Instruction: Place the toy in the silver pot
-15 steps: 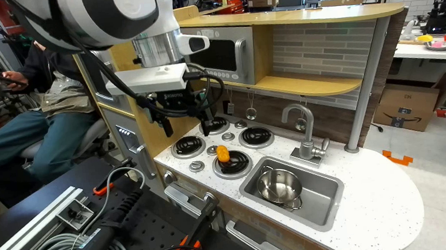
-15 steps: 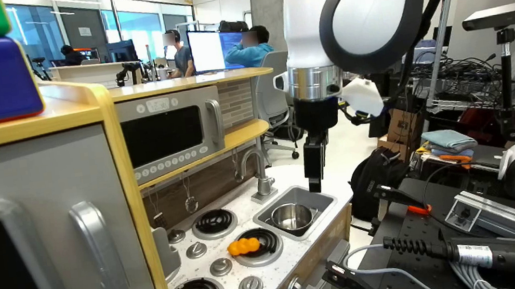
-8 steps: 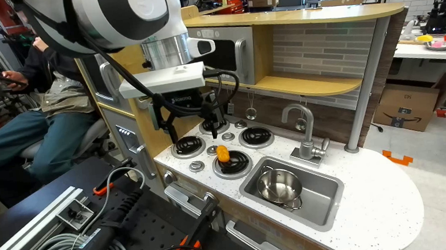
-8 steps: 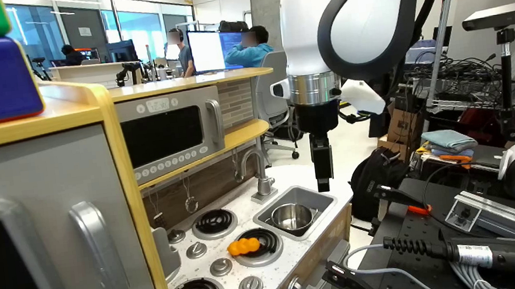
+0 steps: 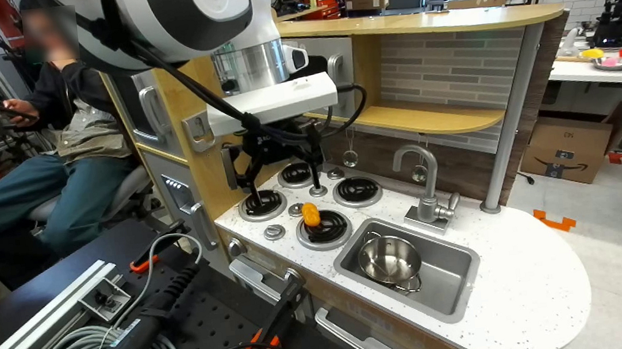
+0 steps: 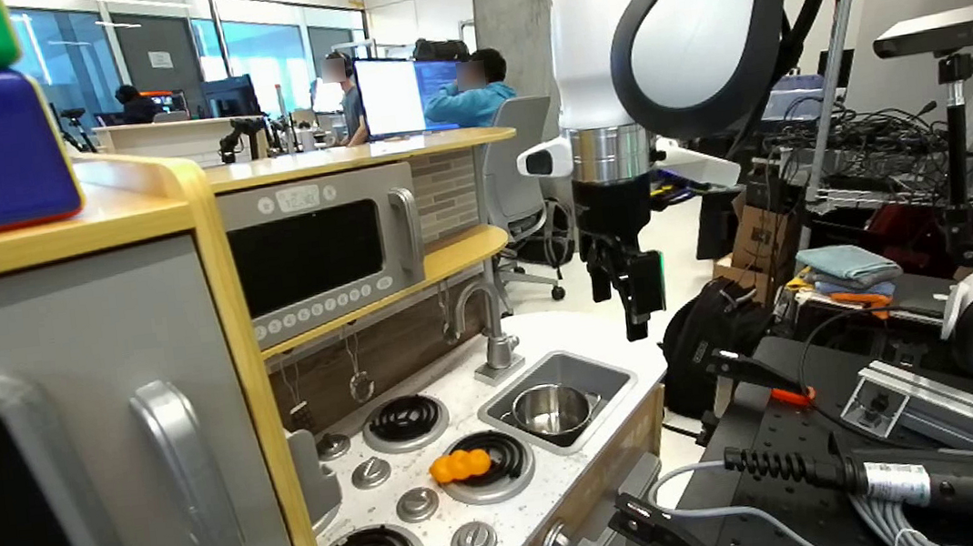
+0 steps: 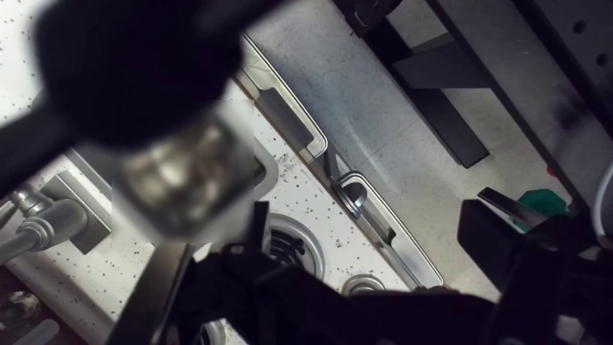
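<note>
Two fingers (image 5: 316, 175) hang apart; the gripper (image 5: 288, 195) has just twisted, perhaps aligning for the toy (image 6: 460, 466), still partly on the burner (image 6: 508, 465), outside the silver pot (image 6: 552, 412).

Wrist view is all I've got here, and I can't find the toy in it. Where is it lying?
Observer: The toy lies across the edge of the front burner beside the sink.
Operator: The sink's partly blurred for me. What's in it?
Observer: The silver pot, open side up.
Operator: Am I touching the toy?
Observer: No, the end effector hangs in the air, apart from it.
</note>
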Robot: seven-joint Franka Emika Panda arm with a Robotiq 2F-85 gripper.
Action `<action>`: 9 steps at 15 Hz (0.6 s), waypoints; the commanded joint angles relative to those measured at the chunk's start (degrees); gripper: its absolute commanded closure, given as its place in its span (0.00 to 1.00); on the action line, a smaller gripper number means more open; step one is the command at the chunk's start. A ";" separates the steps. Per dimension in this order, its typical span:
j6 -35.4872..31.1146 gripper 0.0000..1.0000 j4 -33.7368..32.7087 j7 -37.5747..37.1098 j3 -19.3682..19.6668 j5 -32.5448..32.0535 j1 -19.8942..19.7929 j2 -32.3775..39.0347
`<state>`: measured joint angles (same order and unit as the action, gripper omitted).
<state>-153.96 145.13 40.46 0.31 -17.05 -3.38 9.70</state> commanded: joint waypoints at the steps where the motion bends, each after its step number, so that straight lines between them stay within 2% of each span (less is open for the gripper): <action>1: 0.12 0.00 -0.03 -0.05 -0.12 0.02 -0.11 -0.03; 2: 0.12 0.00 -0.03 -0.08 -0.13 0.02 -0.11 -0.03; 6: -10.50 0.00 -1.08 -3.61 -0.53 -1.51 1.06 6.72; 7: -12.38 0.00 -2.43 -6.80 0.95 -5.55 2.91 9.23; 9: -14.25 0.00 -5.68 -12.25 2.86 -9.60 6.17 14.02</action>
<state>-164.36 144.42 35.28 0.40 -20.98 -1.56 16.23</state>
